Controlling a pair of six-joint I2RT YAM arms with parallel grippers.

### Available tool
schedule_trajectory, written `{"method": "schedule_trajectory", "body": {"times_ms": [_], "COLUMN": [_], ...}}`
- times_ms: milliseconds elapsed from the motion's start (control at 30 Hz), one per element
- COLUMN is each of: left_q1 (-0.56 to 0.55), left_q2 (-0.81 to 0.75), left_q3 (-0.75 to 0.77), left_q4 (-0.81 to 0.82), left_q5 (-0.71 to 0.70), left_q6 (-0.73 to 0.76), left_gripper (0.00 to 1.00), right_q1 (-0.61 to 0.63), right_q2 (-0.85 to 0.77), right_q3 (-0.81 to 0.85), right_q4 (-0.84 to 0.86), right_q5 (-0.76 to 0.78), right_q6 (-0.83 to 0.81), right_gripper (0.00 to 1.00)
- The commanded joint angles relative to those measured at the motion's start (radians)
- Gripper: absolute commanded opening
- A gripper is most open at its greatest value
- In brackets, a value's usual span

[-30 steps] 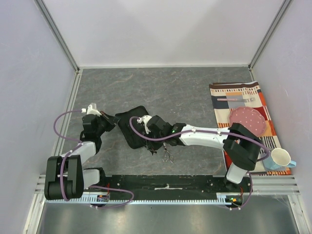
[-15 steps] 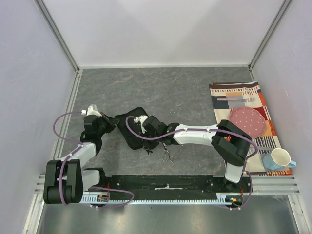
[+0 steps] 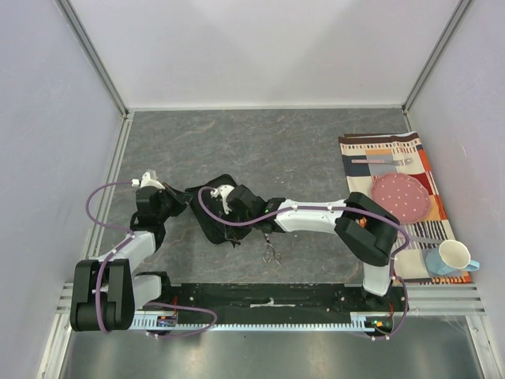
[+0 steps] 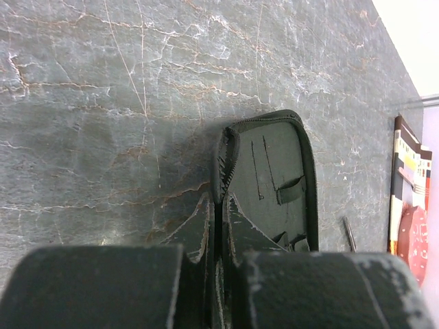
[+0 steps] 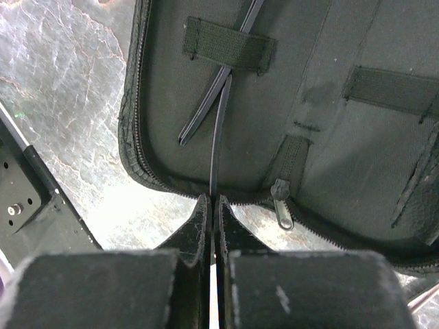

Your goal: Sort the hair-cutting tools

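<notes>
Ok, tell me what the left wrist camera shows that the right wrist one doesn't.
Left wrist only: the left claw pinching the raised edge of the open black case, with the striped mat and plate beyond. Right wrist only: the right claw shut on a thin black stick, a second stick tucked under a strap, and the zip pull. Both: the case and the grey table.
</notes>
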Motion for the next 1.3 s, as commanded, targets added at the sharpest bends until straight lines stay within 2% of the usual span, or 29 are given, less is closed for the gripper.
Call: {"method": "schedule_trajectory", "body": {"times_ms": [0,233,733,1267], "left_q1": [-0.009,-0.018,-0.066,-0.078], "left_q2": [-0.019,-0.051,-0.086,-0.091], "left_q3": [0.007,-0.002,-0.011,-0.008], "left_q4": [0.001,-0.013,-0.042,-0.053], "left_q5": [-0.003,-0.011,-0.043,-0.057], "left_q6": [-0.003,-0.003,0.008,0.015], "left_gripper": [0.02,0.02,0.02,0.02], "right_q1": [0.001,-0.023,-0.036,-0.063], "right_q2": [0.028,0.070,0.134,0.174], "right_q3": [0.056,0.099,0.154,0.236], "right_q4": [0.068,0.094,0.180,0.208], "right_q5": [-0.018,-0.006,-0.011,-0.001], "right_q6": [-0.028,-0.010,0.139,0.173], "right_gripper": [0.00,0.00,0.00,0.00]}}
